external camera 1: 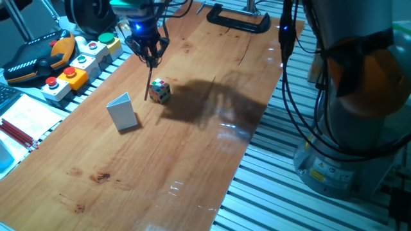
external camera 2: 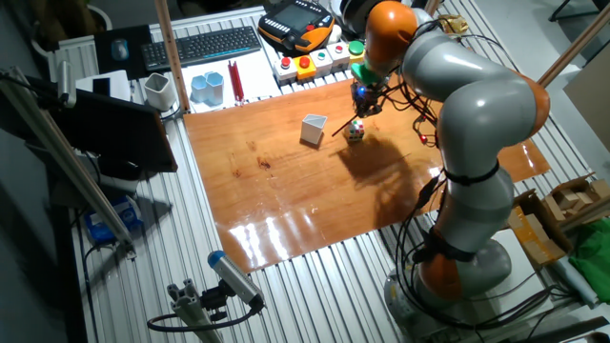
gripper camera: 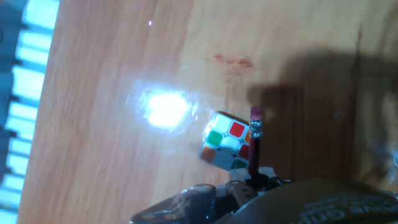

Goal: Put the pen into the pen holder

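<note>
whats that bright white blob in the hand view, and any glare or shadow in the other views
Hand view: glare from a light on the table, left of the cube; the image is soft. One fixed view: the arm's dark shadow lies right of the cube, with pale reflections nearer the front. The other fixed view: white glare streaks along the table's front edge.

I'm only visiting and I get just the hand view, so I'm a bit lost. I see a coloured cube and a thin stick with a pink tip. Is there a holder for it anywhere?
Observer: Yes. The pen holder stands upright on the wooden table, outside your frame and apart from the puzzle cube.
Operator: Is the stick held, or lying loose?
Observer: It's held. The jaws are shut on the top of the pen, which hangs at a clear slant right beside the cube.
Operator: Anything else around?
Observer: A control box with coloured buttons sits just off the table's edge, beyond the holder.
</note>
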Robot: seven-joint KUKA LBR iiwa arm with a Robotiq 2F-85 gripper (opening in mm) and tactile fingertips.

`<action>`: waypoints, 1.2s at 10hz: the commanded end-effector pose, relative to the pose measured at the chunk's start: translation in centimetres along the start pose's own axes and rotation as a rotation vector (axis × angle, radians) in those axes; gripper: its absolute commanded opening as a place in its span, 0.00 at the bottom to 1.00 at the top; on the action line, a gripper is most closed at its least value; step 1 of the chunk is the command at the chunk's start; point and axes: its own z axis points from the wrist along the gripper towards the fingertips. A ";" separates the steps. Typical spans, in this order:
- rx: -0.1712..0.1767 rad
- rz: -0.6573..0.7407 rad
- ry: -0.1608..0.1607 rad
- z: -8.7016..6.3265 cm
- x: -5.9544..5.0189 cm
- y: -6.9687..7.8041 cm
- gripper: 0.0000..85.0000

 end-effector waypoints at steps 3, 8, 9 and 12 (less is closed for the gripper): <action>-0.004 0.007 -0.049 -0.5 0.1 -0.5 0.01; -0.003 -0.001 -0.068 -0.8 0.0 -0.9 0.01; -0.006 -0.007 -0.079 -0.8 0.0 -0.9 0.01; -0.055 0.011 -0.111 -0.8 0.0 -0.9 0.01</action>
